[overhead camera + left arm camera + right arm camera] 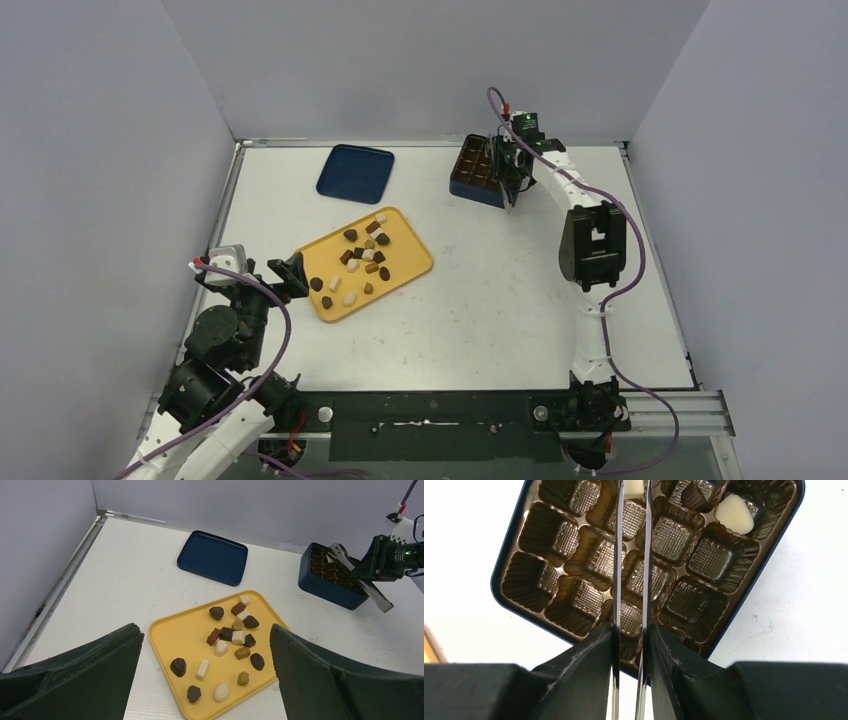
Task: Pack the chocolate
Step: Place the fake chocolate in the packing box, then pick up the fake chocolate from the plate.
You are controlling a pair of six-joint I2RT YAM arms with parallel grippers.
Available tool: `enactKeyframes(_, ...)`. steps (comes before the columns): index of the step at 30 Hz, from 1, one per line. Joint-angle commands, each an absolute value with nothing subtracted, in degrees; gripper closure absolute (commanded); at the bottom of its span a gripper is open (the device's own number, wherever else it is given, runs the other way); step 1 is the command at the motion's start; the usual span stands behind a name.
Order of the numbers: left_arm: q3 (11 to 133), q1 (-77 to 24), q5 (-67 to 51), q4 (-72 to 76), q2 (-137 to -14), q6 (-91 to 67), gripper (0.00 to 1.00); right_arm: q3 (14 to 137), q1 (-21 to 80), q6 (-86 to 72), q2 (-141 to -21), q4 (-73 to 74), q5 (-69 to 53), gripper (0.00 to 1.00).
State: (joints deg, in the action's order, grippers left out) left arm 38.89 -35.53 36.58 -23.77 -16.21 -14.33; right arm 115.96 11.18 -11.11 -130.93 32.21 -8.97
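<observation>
Several pieces of chocolate [365,255], dark, caramel and white, lie scattered on the yellow tray [412,266]. My left gripper [290,277] hovers open at the tray's near-left corner, and in the left wrist view the pieces [235,635] show between its fingers [75,675]. My right gripper [630,630] is shut on thin metal tongs [617,555] above the dark blue box [509,600] with its brown gridded cells. A white piece [634,487] sits between the tong tips at the box's far side. One white piece [734,512] and one dark piece [694,497] lie in cells.
The box's dark blue lid [355,172] lies flat at the back, left of the box [478,172]. Grey walls close in the table on three sides. The right arm [592,240] reaches up along the right side.
</observation>
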Motion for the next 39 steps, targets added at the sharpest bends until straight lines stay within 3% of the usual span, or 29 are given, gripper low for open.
enactKeyframes(1, 39.18, -35.24, 35.95, -21.45, -16.31, -13.88, 0.03, 119.42, 10.81, -10.81, -129.64, 29.99, -7.38, 0.69)
enactKeyframes(12, 39.17, -35.24, 35.95, -21.56, -16.17, -13.97, 0.03, 120.45, 10.85, -10.58, -127.22, 31.60, -6.86, 0.62)
enactKeyframes(21, 39.11, -35.24, 36.47, -21.63, -15.91, -13.97, 0.03, 120.37, 11.96, -10.69, -123.63, 33.90, -7.51, 0.63)
enactKeyframes(39, 39.37, -35.24, 37.88, -22.22, -15.64, -13.96, 0.03, 96.11, 23.57, -10.83, -104.90, 27.82, -13.20, 0.63)
